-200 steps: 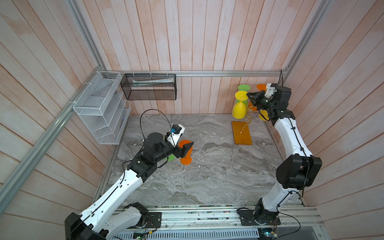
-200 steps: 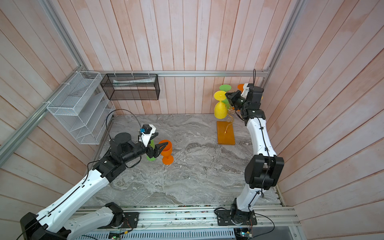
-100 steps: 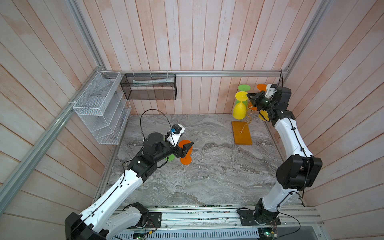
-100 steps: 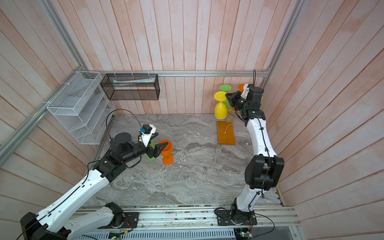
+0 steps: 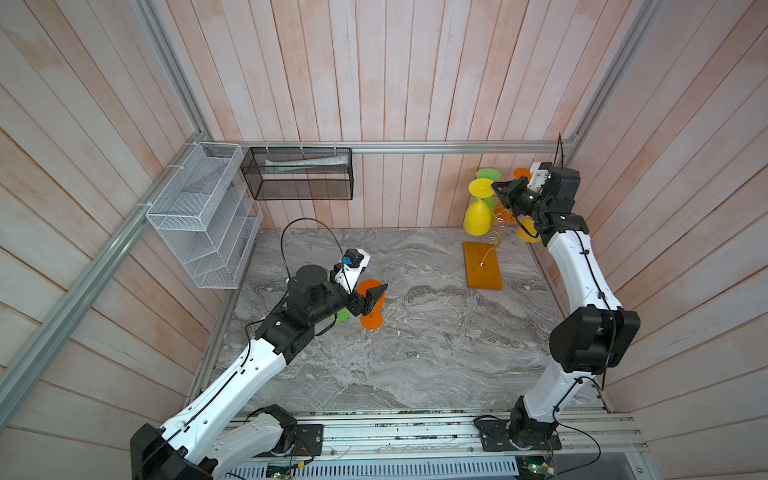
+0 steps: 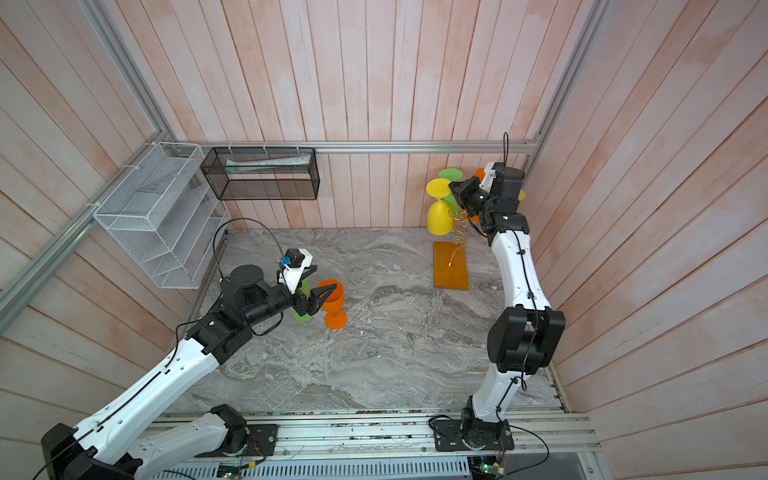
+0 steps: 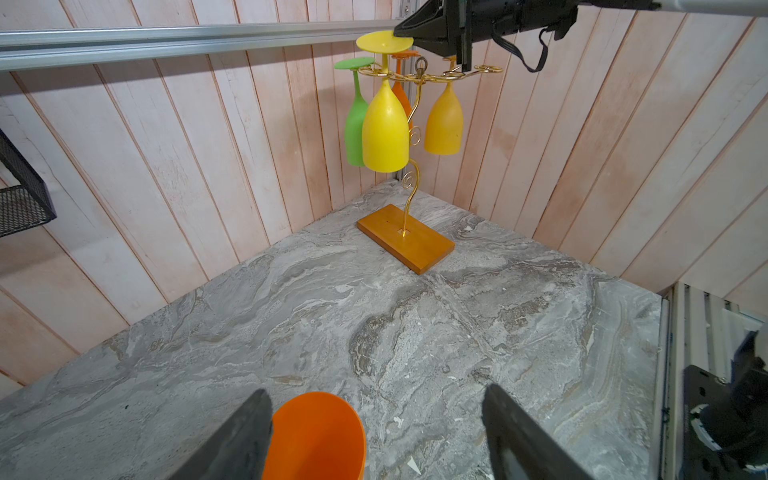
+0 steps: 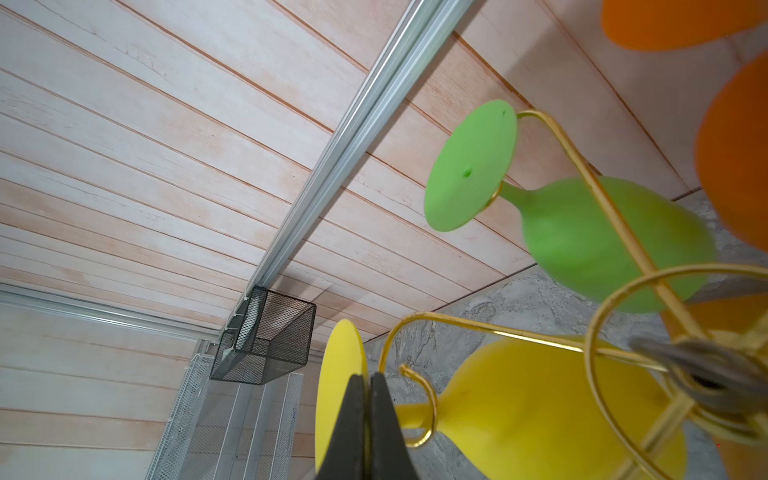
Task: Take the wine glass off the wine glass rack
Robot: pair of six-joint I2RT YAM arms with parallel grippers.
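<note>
Yellow glass [image 8: 519,399] hangs on the rack [image 7: 405,239], right gripper [image 8: 369,376] pinched closed at its foot. Left gripper [image 7: 378,395] gapes empty beside the orange glass [image 7: 316,436]. Next, likely: slide the foot off its hook.

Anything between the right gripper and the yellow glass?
Nothing visible: the right gripper is shut on the foot of the yellow wine glass. Only a curled arm of the wine glass rack hooks round the glass's stem.

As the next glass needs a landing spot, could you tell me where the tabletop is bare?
The grey marble tabletop is bare across the middle, between the orange plastic wine glass and the gold wire rack's wooden base, and along the front rail. Crowded: the back right corner under the hanging glasses, and by the open left gripper with a green plastic glass.
</note>
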